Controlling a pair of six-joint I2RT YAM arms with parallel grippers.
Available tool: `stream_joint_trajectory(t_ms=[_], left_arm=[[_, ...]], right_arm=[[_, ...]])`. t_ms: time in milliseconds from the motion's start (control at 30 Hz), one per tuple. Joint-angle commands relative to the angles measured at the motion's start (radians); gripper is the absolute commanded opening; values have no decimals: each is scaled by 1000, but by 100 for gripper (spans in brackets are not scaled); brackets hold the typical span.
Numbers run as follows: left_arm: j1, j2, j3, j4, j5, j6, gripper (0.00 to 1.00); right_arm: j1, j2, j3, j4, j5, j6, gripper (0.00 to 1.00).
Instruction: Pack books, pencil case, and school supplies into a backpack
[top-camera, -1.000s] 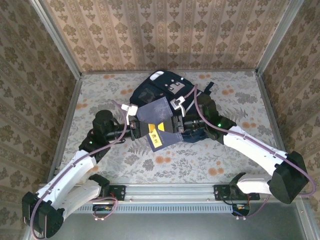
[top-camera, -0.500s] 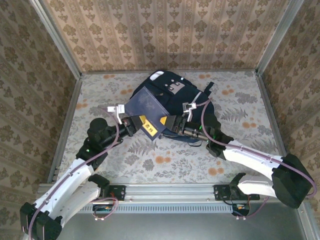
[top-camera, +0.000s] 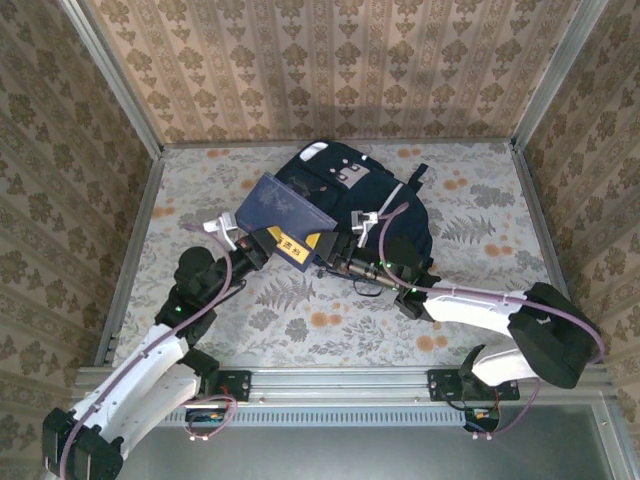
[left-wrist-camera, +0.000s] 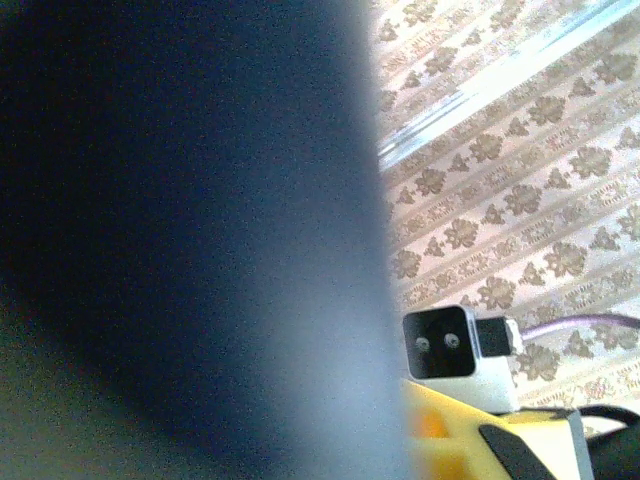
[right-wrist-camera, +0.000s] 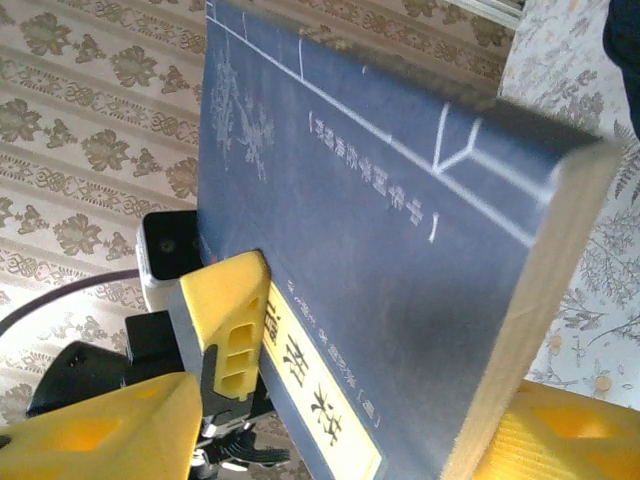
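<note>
- Navy-blue rectangular book (top-camera: 280, 208), with a yellow label strip along its lower edge, hangs tilted above the flower-patterned tabletop (top-camera: 480, 300), held by the left gripper alone.
- It sits just in front and to the left of the large dark navy fabric backpack (top-camera: 385, 195) with pale patches. The backpack lies flat at the far middle of the table, and from above the book's far corner overlaps the bag's edge.
- The left gripper (top-camera: 255, 243) is clamped on the book's near-left end. The right wrist view shows one of its yellow fingers (right-wrist-camera: 225, 305) flat on the cover, with the partner hidden behind the book.
- The right gripper (top-camera: 332, 245) is open around the opposite end, and the book stands between its yellow fingers (right-wrist-camera: 570, 430).
- The step in hand, as I judge it, is getting this book to the bag's mouth and sliding it in.
- To do that well, both arms should travel together so the right doesn't knock the book out of the left's grip. Otherwise the right arm should back away cleanly before the left swings.
- A narrow edge should lead, angled low into the opening.
- I cannot tell from above where the opening lies or whether it is unzipped, so that needs settling first.
- The likely snag is a corner catching the fabric and shoving the bag away.
</note>
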Motion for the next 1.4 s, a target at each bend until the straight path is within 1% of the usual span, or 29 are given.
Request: stream_joint_trajectory(t_ms=[0, 100, 200, 267, 333, 400, 433, 467, 533, 567, 633, 700, 800, 900, 967, 1067, 1167, 1267, 1367], left_arm=[[-7, -18, -19, 95, -38, -69, 0], [-10, -24, -23, 94, -38, -80, 0], [-11, -26, -24, 96, -41, -92, 0], [-13, -22, -23, 93, -41, -96, 0], [-14, -18, -23, 84, -39, -95, 0], [-16, -17, -19, 54, -44, -91, 0], [-16, -19, -13, 27, -47, -84, 8], [-16, -19, -3, -17, -48, -69, 21], [-16, -15, 24, -99, -49, -24, 49], [-15, -9, 46, -155, -50, 5, 57], [-15, 16, 91, -229, -39, 62, 63], [-16, 71, 148, -284, -16, 129, 65], [-18, 219, 285, -397, 26, 247, 66], [-34, 421, 467, -499, 73, 368, 66], [-58, 581, 615, -569, 98, 449, 65], [-102, 811, 866, -685, 133, 565, 65], [-134, 1044, 1149, -828, 180, 658, 63], [-155, 1256, 1409, -947, 222, 706, 59], [-165, 1423, 1601, -1011, 273, 705, 55]], right_arm=[[20, 33, 77, 71, 30, -10, 60], [20, 38, 76, 73, 90, -13, 49], [21, 52, 100, 60, 99, -11, 31], [22, 69, 118, 56, 96, -5, 14], [20, 68, 116, 43, 110, -12, 0], [17, 45, 97, 3, 143, -31, 0], [13, 26, 84, -23, 159, -47, 0], [7, 15, 72, -54, 173, -69, 0], [-10, -79, 58, -182, 203, -119, 0], [-23, -132, 55, -266, 229, -156, 0], [-42, -238, 44, -425, 299, -235, 0], [-69, -348, 47, -592, 368, -311, 0], [-125, -513, 45, -812, 478, -378, 0], [-218, -671, 38, -997, 554, -392, 0], [-276, -764, 39, -1107, 610, -412, 0], [-317, -866, 51, -1219, 686, -468, 0], [-323, -926, 64, -1285, 731, -531, 0], [-324, -961, 73, -1337, 764, -565, 0], [-326, -996, 73, -1364, 780, -597, 0]])
